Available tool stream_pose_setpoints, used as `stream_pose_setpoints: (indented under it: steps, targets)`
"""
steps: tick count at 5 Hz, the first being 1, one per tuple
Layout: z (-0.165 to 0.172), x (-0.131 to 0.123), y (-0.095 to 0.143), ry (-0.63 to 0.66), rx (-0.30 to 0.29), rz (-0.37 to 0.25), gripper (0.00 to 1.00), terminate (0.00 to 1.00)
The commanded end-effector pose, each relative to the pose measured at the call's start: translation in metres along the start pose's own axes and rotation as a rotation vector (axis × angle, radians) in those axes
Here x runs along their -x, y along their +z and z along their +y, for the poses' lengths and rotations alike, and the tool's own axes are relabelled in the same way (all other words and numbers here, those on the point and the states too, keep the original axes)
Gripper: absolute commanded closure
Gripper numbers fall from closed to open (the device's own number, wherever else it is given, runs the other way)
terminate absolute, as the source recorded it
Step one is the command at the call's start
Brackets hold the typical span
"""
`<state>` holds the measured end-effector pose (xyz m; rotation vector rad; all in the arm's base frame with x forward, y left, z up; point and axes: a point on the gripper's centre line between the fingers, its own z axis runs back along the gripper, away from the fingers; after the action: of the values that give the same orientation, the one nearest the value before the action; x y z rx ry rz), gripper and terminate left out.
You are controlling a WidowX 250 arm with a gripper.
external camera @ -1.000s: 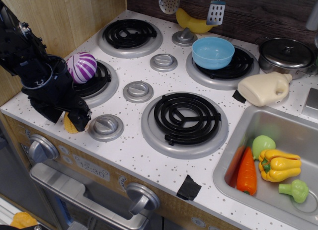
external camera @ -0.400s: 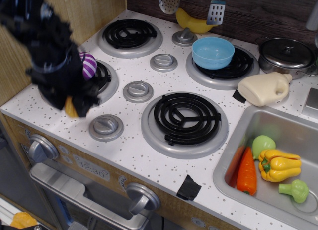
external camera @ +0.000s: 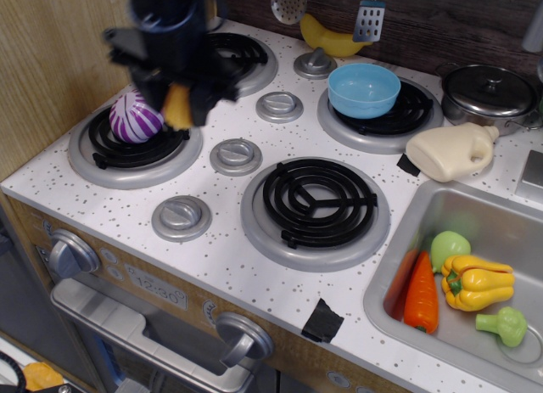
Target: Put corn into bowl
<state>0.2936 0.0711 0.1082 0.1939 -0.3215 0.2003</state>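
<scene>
My black gripper (external camera: 178, 104) is shut on the yellow corn (external camera: 177, 107) and holds it in the air above the left side of the stove, between the two left burners. The image of the gripper is motion-blurred. The light blue bowl (external camera: 364, 90) sits on the back right burner, well to the right of the gripper and apart from it. The bowl holds nothing.
A purple-and-white striped ball (external camera: 136, 118) sits on the front left burner. A yellow banana (external camera: 329, 42) lies at the back wall. A cream bottle (external camera: 452, 152) and a silver lidded pot (external camera: 489, 92) stand right. The sink (external camera: 475, 215) holds a carrot, yellow pepper and green vegetables.
The gripper has lifted the corn from the counter's front left edge and moved it up and to the right, over the left burners.
</scene>
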Motion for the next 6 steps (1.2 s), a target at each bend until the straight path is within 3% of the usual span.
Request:
stream_pose_setpoints:
  steps: [1,4,6]
  targets:
    - [-0.034,-0.049,0.000,0.026,0.035,-0.095,1.00,0.00]
    - [-0.091,-0.105,-0.025,-0.026,0.154,-0.183,1.00,0.00]
    - [-0.114,-0.128,-0.034,-0.090,0.194,-0.210,1.00,0.00]
